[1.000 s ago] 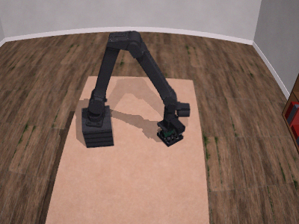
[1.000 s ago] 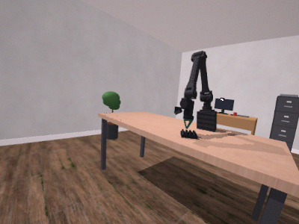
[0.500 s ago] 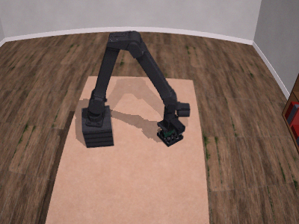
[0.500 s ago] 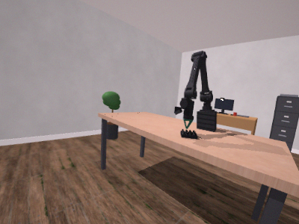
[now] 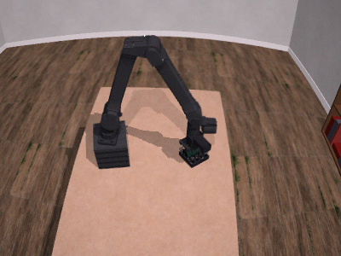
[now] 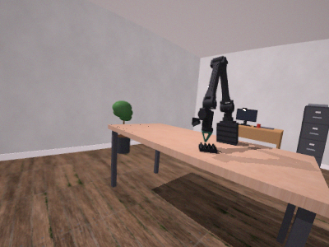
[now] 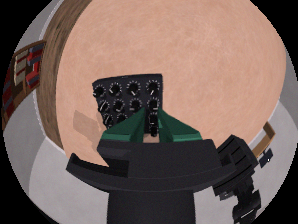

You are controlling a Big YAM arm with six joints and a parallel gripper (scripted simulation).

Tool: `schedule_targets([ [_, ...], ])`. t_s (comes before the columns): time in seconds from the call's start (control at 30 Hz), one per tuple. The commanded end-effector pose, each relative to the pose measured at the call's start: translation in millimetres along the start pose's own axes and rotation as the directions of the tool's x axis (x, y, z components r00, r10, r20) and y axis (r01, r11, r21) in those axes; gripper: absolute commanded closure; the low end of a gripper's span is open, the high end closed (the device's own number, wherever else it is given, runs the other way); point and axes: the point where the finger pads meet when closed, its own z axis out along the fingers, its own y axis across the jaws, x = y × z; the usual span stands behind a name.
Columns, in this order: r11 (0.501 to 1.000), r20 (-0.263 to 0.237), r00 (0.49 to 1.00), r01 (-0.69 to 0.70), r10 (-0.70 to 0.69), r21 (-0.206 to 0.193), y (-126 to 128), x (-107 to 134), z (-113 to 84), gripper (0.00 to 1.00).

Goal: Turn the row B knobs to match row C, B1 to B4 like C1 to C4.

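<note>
Evidently, green-fingered claw above knob box, pointing down.

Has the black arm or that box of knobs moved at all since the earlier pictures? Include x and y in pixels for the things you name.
Nothing visibly changed. The arm (image 5: 176, 81) (image 6: 212, 86) (image 7: 150, 205) keeps its pose, and its tool (image 5: 193, 153) (image 6: 206, 142) (image 7: 152, 111) stays down at the knob box (image 5: 193, 164) (image 6: 208, 150) (image 7: 125, 96), which sits where it did. Any small knob turn is too fine to tell.
</note>
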Motion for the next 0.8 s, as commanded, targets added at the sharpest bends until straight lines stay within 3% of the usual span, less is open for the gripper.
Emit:
schedule_targets([
  [0.0, 1.000, 0.004, 1.000, -0.004, 0.004, -0.001, -1.3, -4.5, 5.0, 0.82],
  [0.77, 1.000, 0.007, 1.000, 0.001, -0.001, -0.007, 2.3, 5.9, 2.6, 0.82],
])
